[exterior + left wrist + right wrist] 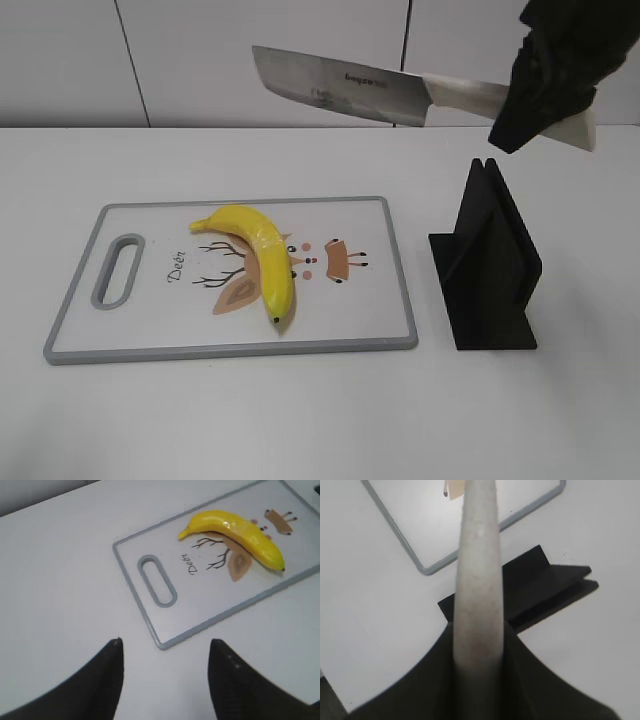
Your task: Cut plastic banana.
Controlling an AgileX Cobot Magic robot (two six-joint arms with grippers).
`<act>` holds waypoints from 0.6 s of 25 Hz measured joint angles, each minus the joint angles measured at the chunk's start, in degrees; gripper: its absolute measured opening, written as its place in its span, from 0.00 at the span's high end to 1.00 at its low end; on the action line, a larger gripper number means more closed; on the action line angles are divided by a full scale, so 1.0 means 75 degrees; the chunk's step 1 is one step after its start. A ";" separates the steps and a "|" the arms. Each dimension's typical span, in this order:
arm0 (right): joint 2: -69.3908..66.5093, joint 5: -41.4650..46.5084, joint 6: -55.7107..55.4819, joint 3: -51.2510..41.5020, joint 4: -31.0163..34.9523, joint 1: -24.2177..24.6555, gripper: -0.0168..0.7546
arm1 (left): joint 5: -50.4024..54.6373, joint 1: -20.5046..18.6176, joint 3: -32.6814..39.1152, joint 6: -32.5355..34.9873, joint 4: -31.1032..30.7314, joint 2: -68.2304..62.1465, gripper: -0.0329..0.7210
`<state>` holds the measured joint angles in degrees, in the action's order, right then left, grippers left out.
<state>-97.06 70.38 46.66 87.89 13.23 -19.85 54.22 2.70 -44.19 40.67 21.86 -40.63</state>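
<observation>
A yellow plastic banana (262, 258) lies whole on a white cutting board (140, 335) with a grey rim and a deer print. It also shows in the left wrist view (240, 530). My right gripper (535, 100) is shut on the handle of a steel cleaver (340, 85) and holds it high in the air, blade pointing left, above the board's far right part. In the right wrist view the knife (477, 570) runs up the middle between my jaws (479, 645). My left gripper (165, 647) is open and empty, above the table near the board's handle end.
A black knife stand (490, 265) sits on the white table right of the board, below my right gripper, and shows in the right wrist view (545, 587). The board has a handle slot (118, 270) at its left end. A white wall is behind.
</observation>
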 joint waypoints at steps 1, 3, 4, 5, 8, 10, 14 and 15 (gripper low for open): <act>-0.0221 0.0000 0.0232 0.0165 0.0085 0.0000 0.76 | 0.0060 0.0000 -0.0194 0.0456 0.0265 -0.0354 0.29; -0.0626 0.0000 0.0637 0.0489 0.0156 -0.0035 0.76 | 0.0127 0.0063 -0.0700 0.1290 0.0711 -0.1192 0.29; -0.0839 -0.0007 0.0760 0.0674 0.0164 -0.0068 0.76 | 0.0136 0.0140 -0.0928 0.1580 0.0916 -0.1537 0.29; -0.1044 -0.0014 0.0902 0.0852 0.0164 -0.0115 0.76 | 0.0148 0.0223 -0.1216 0.1905 0.1092 -0.1940 0.29; -0.1562 -0.0014 0.1353 0.1326 0.0204 -0.0307 0.76 | 0.0161 0.0643 -0.2040 0.2719 0.1283 -0.3043 0.29; -0.1858 -0.0021 0.1863 0.1586 0.0288 -0.0434 0.76 | 0.0161 0.0927 -0.2572 0.3344 0.1298 -0.3728 0.29; -0.2297 -0.0029 0.2630 0.1858 0.0684 -0.0520 0.76 | 0.0154 0.1465 -0.3441 0.4318 0.1321 -0.4922 0.29; -0.2363 -0.0037 0.2781 0.1858 0.0744 -0.0520 0.76 | 0.0154 0.1581 -0.3612 0.4426 0.1329 -0.5171 0.29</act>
<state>-114.78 70.10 67.51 101.82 18.81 -23.75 55.37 14.55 -71.28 73.86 31.83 -79.41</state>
